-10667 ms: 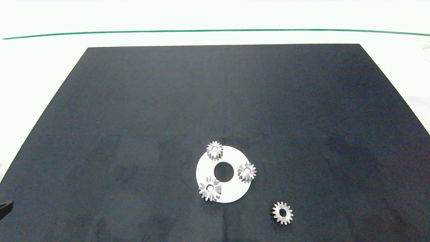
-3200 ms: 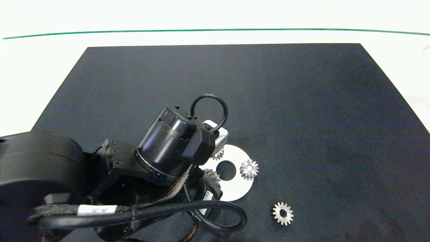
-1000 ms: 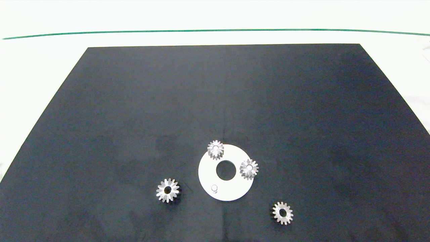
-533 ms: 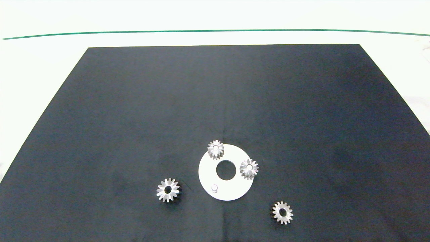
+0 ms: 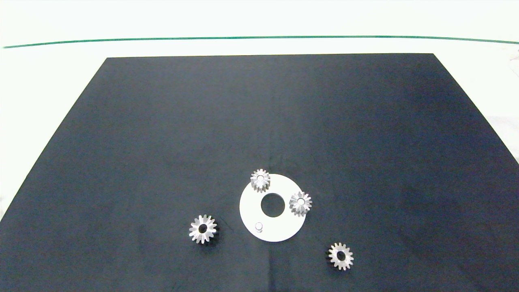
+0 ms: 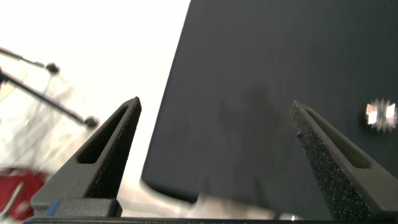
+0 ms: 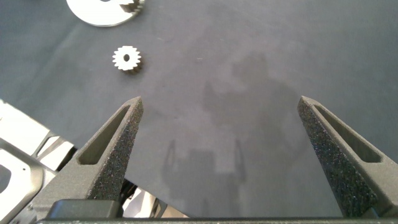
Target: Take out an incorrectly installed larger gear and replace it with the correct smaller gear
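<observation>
Four silvery gears, the big gear [image 5: 202, 229] and the small gear [image 5: 341, 256] among them, and a white disc [image 5: 279, 231] lie on a plain black mat [image 5: 259, 121] over a white table [image 5: 48, 73] crossed by a thin green line [image 5: 259, 37].

White table [image 5: 48, 81] carries dark mat [image 5: 259, 121]. On mat: white ring plate [image 5: 279, 233]; larger gear [image 5: 202, 229] flat, left of plate, apart; smaller gear [image 5: 340, 256] flat, lower right of plate, apart.

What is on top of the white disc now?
On the white disc sit two small gears, each on its own post, and one bare peg. The round centre hole is empty. What lies under the two gears is hidden.
</observation>
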